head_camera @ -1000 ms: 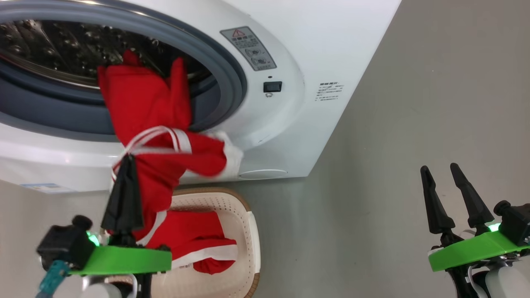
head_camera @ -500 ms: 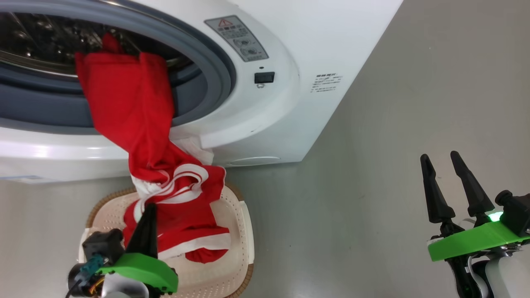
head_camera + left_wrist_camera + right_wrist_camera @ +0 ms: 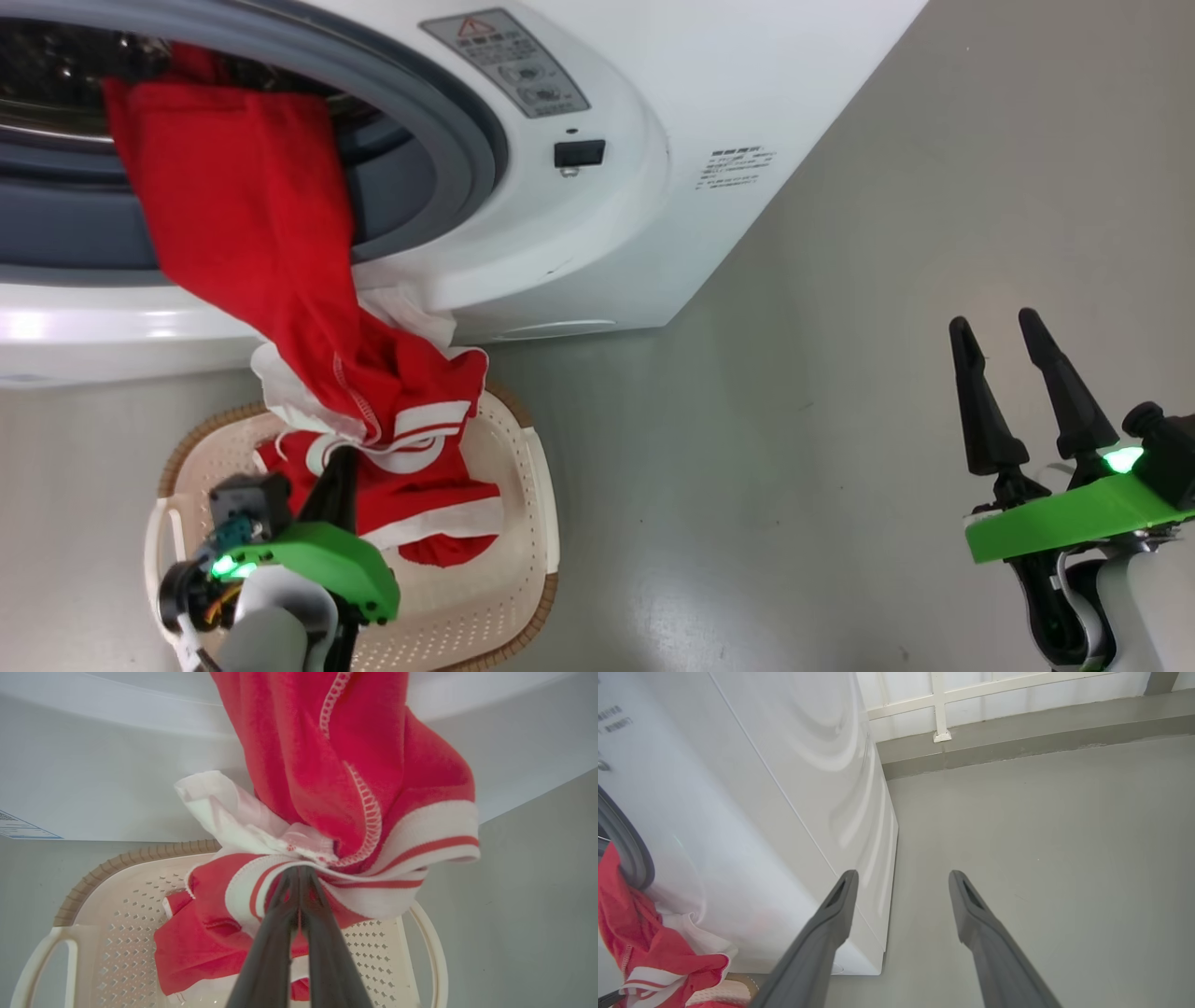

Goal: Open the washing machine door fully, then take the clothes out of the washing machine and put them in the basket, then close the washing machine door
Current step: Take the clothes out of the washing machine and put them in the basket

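The red clothes point(image 3: 252, 243) hang stretched from the drum mouth of the white washing machine point(image 3: 597, 224) down to the cream basket point(image 3: 523, 523) on the floor in front of it. My left gripper point(image 3: 341, 457) is shut on the white-striped hem of the clothes point(image 3: 355, 877) just above the basket point(image 3: 107, 896), where a second red piece lies. At the lower right of the head view my right gripper point(image 3: 999, 331) stands open and empty, away from the washer; its fingers point(image 3: 831, 914) point along the washing machine point(image 3: 794, 793) side. The washing machine door is out of view.
Bare grey floor point(image 3: 840, 355) stretches to the right of the washer and basket. In the right wrist view a white wall with a low frame point(image 3: 941, 709) and a grey skirting strip closes the floor behind the machine.
My left gripper has pulled the clothes down and out of the drum, from level with the washer's lower front to just above the basket. The head camera has shifted. The right gripper stayed put.
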Robot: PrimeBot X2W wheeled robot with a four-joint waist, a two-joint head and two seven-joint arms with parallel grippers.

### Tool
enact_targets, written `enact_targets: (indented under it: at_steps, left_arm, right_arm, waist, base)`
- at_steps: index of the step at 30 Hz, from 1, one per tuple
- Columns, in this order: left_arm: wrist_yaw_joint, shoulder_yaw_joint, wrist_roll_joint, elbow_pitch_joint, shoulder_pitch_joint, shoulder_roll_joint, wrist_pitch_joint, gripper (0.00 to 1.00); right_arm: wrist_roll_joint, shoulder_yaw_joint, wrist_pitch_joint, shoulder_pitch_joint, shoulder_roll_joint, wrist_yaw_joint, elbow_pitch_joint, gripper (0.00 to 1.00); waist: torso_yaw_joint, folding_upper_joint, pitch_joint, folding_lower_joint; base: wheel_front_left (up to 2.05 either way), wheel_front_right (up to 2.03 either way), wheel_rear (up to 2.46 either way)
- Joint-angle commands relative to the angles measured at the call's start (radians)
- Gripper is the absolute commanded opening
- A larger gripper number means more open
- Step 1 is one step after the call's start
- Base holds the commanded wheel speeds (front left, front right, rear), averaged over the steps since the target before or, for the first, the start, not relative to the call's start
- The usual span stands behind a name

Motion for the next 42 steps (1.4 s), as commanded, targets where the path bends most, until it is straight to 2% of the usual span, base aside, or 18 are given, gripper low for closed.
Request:
enact_targets:
  at_steps: [1,3,6,9,11,21,42]
  left_arm:
    - [-0.010,0.027,0.005,0.002,-0.010,0.019,-0.005,0.16]
    - [-0.012,0.032,0.006,0.014,-0.023,0.019,-0.005,0.27]
    - [-0.016,0.036,0.008,0.022,-0.032,0.019,-0.005,0.52]
    - [-0.020,0.041,0.009,0.014,-0.032,0.019,-0.005,0.90]
    - [-0.023,0.046,0.008,0.003,-0.028,0.019,-0.005,1.00]
    - [-0.037,0.065,-0.005,-0.096,0.008,0.019,-0.005,1.00]
    - [-0.032,0.100,0.039,-0.457,0.134,0.018,-0.005,1.00]
  right_arm:
    - [0.001,0.023,-0.006,-0.005,-0.019,0.007,-0.024,1.00]
    - [0.000,0.023,-0.006,-0.007,-0.018,0.007,-0.025,1.00]
    - [-0.001,0.022,-0.006,-0.006,-0.017,0.007,-0.023,1.00]
    - [-0.002,0.021,-0.006,-0.004,-0.016,0.007,-0.021,1.00]
    - [-0.003,0.021,-0.006,-0.003,-0.015,0.007,-0.020,1.00]
    - [-0.005,0.020,-0.006,0.007,-0.019,0.007,-0.013,1.00]
    - [-0.008,0.018,-0.006,0.050,-0.034,0.007,-0.012,1.00]
  waist:
    - [-0.004,-0.0001,0.011,0.0000]
    - [-0.006,-0.0001,0.014,0.0000]
    - [-0.006,-0.0001,0.013,0.0000]
    - [-0.004,-0.0001,0.008,0.0000]
    - [-0.002,-0.0001,0.003,0.0000]
    - [0.018,-0.0001,-0.033,0.0000]
    - [0.054,-0.0001,-0.116,0.0000]
  base:
    - [0.00,0.00,0.00]
    - [0.00,0.00,0.00]
    - [0.00,0.00,0.00]
    - [0.00,0.00,0.00]
    - [0.00,0.00,0.00]
    - [0.00,0.00,0.00]
    - [0.00,0.00,0.00]
